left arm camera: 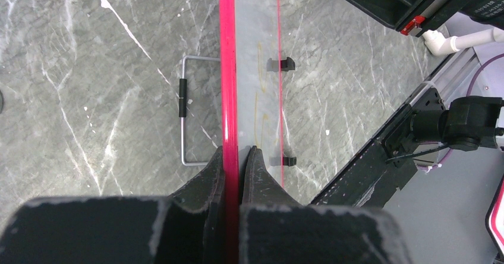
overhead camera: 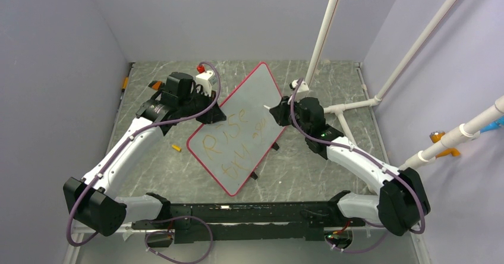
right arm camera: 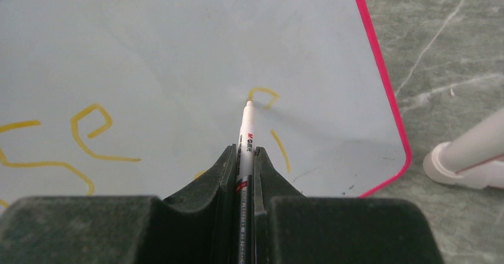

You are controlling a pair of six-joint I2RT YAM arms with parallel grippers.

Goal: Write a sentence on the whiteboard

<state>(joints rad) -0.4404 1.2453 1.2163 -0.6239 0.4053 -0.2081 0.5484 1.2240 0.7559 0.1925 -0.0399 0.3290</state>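
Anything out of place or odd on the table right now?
The whiteboard sits skewed, diagonal to the table edges, with the left gripper clamped on its red rim. The sentence runs in wobbly, uneven strokes. A small yellow piece, perhaps a pen cap, lies loose on the table left of the board.

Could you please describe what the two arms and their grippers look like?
Both arms have white links between black joint housings: left arm, right arm. A purple cable loops along each. The left gripper and right gripper have matte black, tapered fingers with scuffed edges. A green light glows on the right arm.
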